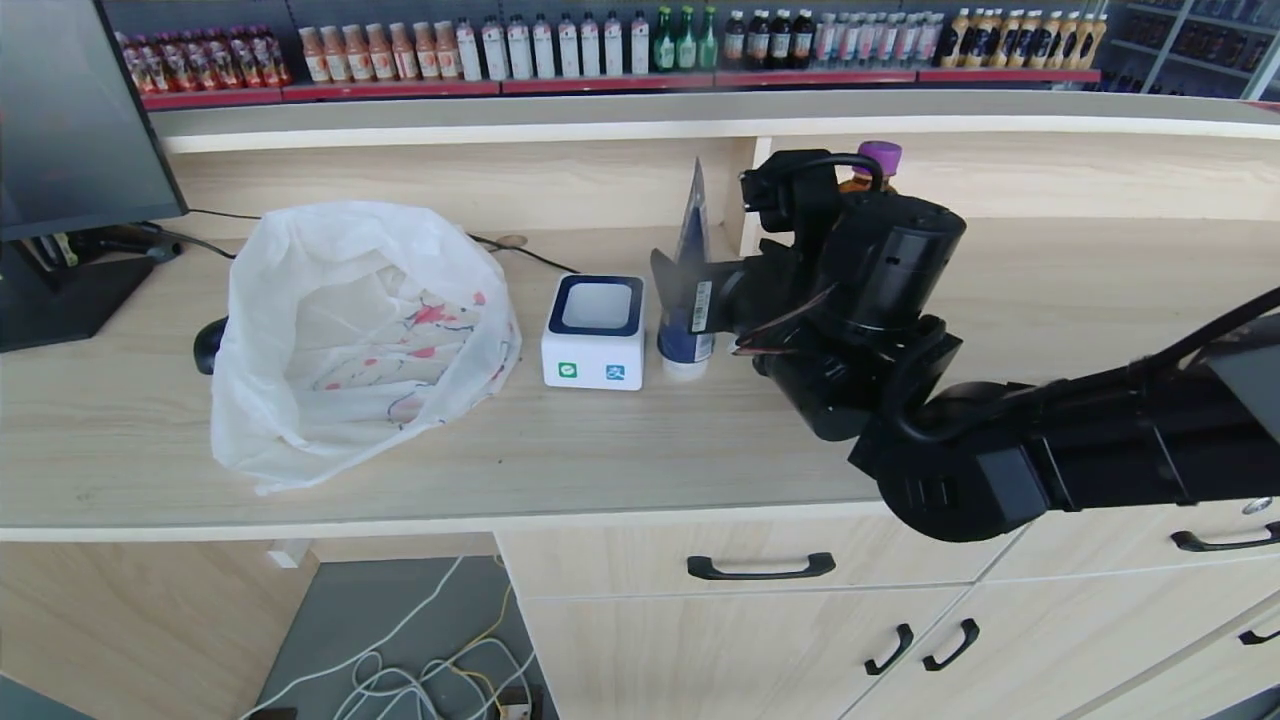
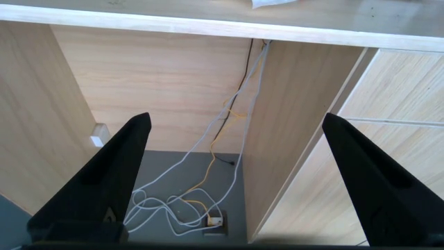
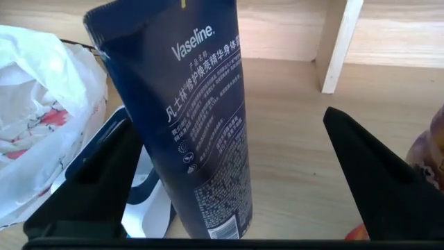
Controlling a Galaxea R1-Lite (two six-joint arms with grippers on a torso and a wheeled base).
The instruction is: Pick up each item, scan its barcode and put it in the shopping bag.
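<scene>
A dark blue tube (image 1: 691, 215) (image 3: 201, 139) stands upright on its white cap on the wooden counter (image 1: 600, 450), just right of the white scanner box (image 1: 594, 330) (image 3: 149, 208). My right gripper (image 1: 700, 292) (image 3: 230, 118) is open, its fingers on either side of the tube with gaps showing. The white shopping bag (image 1: 350, 330) (image 3: 41, 139) lies open on the counter left of the scanner. Behind my right arm stands a bottle with a purple cap (image 1: 880, 158) (image 3: 427, 153). My left gripper (image 2: 236, 118) hangs open just past the counter edge, holding nothing.
A monitor (image 1: 70, 110) stands at the far left with a black object (image 1: 205, 345) beside the bag. A wooden divider (image 1: 750, 190) rises behind the tube. Drawers (image 1: 760, 567) sit under the counter, and cables (image 2: 187, 201) lie on the floor.
</scene>
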